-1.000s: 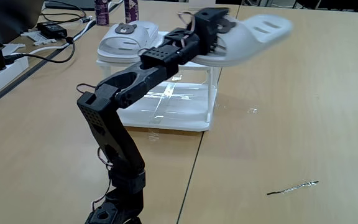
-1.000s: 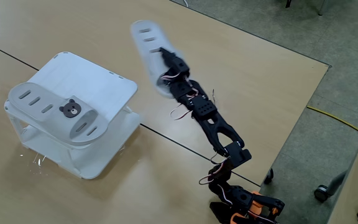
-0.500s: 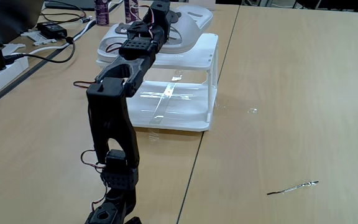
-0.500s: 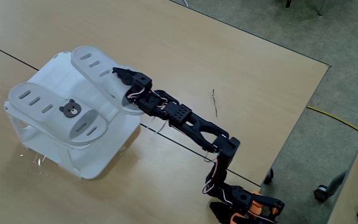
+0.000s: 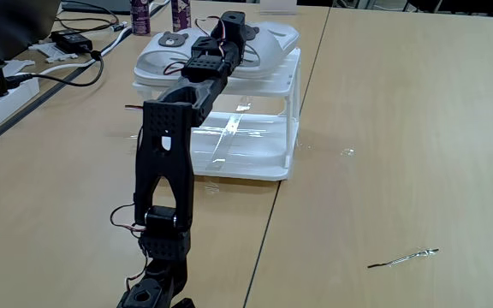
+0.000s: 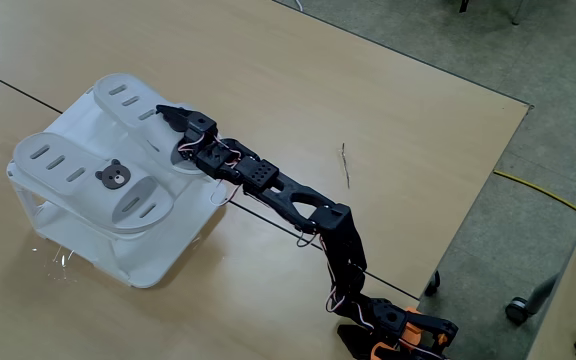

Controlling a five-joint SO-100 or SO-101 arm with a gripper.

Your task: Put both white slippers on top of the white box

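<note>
The arm is reaching out over the white box [image 6: 183, 250], having swung the second slipper [image 6: 128, 108] in from mid-air on the right of the high fixed view a second ago and lowered it onto the slatted top. It is now still tilted beside the first slipper [image 6: 88, 180], the one showing the bear-face badge, with the two just beside each other and both resting on the box. The pincer [image 6: 171, 118] is sitting over the strap of the second slipper, and it appears to be gripping it, though I cannot tell for certain from either fixed view whether the jaws are closed or already easing apart. In the low fixed view the second slipper [image 5: 272, 38] is tilted on the box [image 5: 268, 162], which is standing on the tabletop [image 5: 400, 128]. Judging from this, placement is nearly finished; what remains is letting go and withdrawing without dragging the slipper off.
</note>
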